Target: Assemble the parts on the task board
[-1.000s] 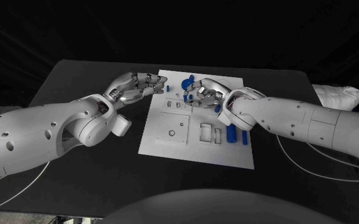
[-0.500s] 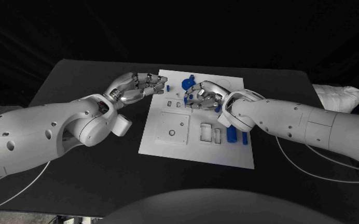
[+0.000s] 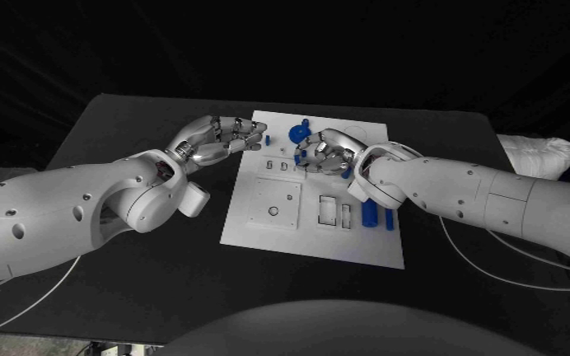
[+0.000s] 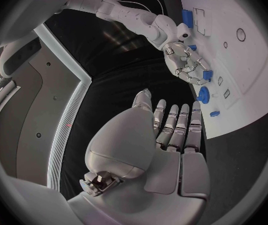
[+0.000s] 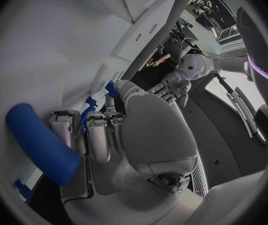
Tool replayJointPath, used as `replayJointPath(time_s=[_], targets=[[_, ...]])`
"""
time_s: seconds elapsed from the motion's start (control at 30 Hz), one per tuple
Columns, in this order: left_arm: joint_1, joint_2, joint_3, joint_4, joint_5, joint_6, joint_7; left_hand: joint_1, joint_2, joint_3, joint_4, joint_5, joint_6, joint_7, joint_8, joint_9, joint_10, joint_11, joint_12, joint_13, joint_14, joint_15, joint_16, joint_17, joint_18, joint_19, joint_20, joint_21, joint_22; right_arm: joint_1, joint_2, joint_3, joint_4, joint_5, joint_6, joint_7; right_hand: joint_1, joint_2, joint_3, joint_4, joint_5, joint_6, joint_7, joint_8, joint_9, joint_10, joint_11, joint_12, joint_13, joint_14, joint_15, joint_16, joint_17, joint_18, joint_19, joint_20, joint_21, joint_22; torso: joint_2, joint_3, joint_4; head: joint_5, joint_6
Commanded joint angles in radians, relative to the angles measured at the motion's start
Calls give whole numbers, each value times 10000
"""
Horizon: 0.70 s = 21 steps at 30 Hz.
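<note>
Your board (image 3: 311, 245) lies mid-table, with rectangular recesses near its front and blue parts standing along its far and right side: a round knob (image 3: 298, 133) at the far edge, pegs (image 3: 368, 214) by the right forearm. Bare table (image 3: 142, 290) surrounds the board on every side. Your right hand (image 3: 325, 152) sits over the board's far half, fingertips pinching a small blue block (image 5: 40, 142). Your left hand (image 3: 221, 139) hovers just off the board's left edge, fingers extended side by side, grasping nothing.
</note>
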Motion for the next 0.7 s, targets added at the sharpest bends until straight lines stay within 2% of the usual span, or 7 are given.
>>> replayJointPath(time_s=[0.03,0.7], targets=[[-7,21,6,19,-28,199,13,109,-25,70,14,37,24,280,21,-12,14,50,49,-9,61,18,58,14,-44,35,-9,6,-10,-17,-7,-6,-39,-202,234,-134,50,75,-2,-45,69,-81,9,-34,-14,1050,89,39,2633,1079,71,35,2627,15,45,86,-53,2203,5,-1,-3,1,2],[-15,28,6,11,-28,220,-13,109,-25,70,14,37,24,280,21,-12,14,50,49,-9,61,18,58,14,-44,35,-9,6,-10,-18,-13,-7,-71,-339,368,-286,87,78,40,-103,95,-119,10,-41,-29,1050,92,39,2633,1079,77,35,2627,36,-24,93,-124,2176,3,-2,1,-15,2]])
